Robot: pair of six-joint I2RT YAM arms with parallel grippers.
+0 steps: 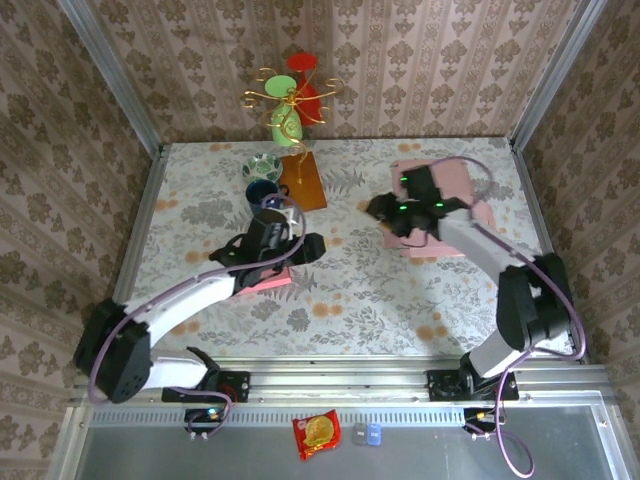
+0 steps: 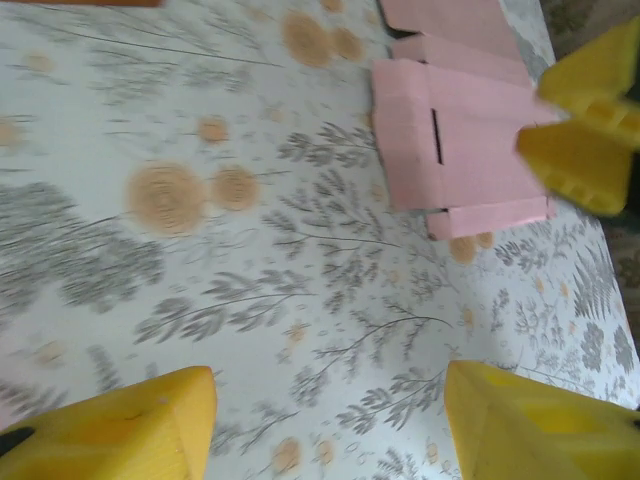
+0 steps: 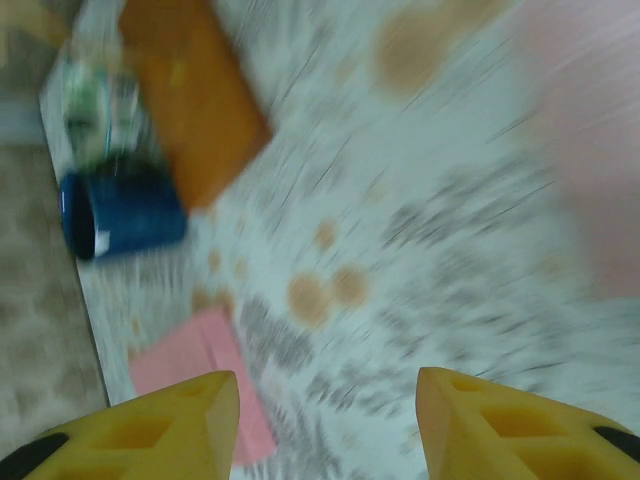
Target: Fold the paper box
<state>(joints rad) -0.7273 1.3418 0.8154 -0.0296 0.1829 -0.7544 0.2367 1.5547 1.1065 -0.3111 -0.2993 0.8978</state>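
Note:
A flat pink paper box (image 1: 468, 190) lies at the right rear of the table; in the left wrist view this pink cut-out (image 2: 460, 150) shows flaps and a slot. My right gripper (image 1: 381, 209) hovers off its left edge, open, with only tablecloth between its yellow fingers (image 3: 160, 430). The right wrist view is blurred. A smaller pink paper piece (image 1: 268, 283) lies under my left arm and shows again as a pink sheet (image 3: 200, 370). My left gripper (image 1: 305, 247) is open over bare tablecloth, holding nothing, its fingers (image 2: 110, 430) wide apart.
An orange board (image 1: 305, 180), a blue cup (image 1: 262, 192) and a patterned bowl (image 1: 262, 165) stand at the back centre-left. A wire ornament stand (image 1: 290, 100) rises behind them. Wallpapered walls close in three sides. A snack packet (image 1: 317, 435) lies below the table edge.

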